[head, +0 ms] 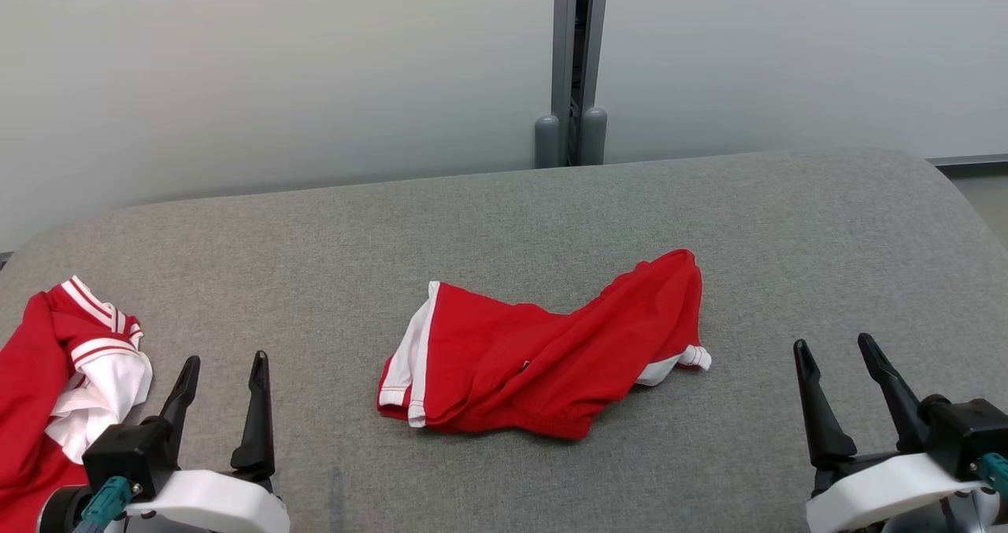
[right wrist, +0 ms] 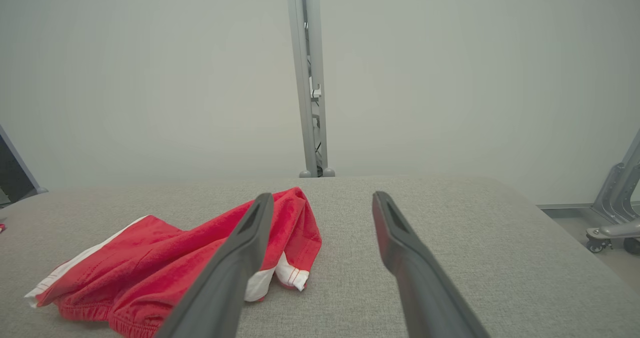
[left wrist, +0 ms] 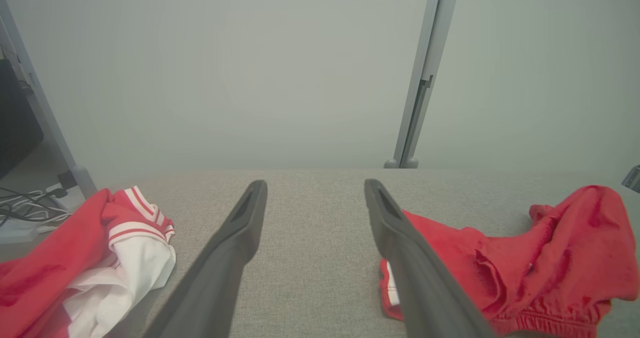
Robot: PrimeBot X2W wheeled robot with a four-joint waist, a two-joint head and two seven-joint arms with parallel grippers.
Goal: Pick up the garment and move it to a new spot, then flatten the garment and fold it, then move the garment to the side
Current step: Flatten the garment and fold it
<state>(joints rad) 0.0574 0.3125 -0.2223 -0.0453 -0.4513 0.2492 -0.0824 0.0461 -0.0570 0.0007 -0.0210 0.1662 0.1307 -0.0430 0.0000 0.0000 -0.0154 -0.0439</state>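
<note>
Both grippers were released and empty. The red shorts lay 3 o'clock of the left gripper, 9 o'clock of the right gripper, long axis running 8 to 2 o'clock.

- Two grippers: the left gripper and the right gripper.
- Two pieces of clothing: red shorts between the grippers, and a red and white top beside the left gripper.
- One gray table.

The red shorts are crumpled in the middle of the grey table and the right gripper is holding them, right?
No. The right gripper is open and empty, away from the red shorts. The head view shows it.
</note>
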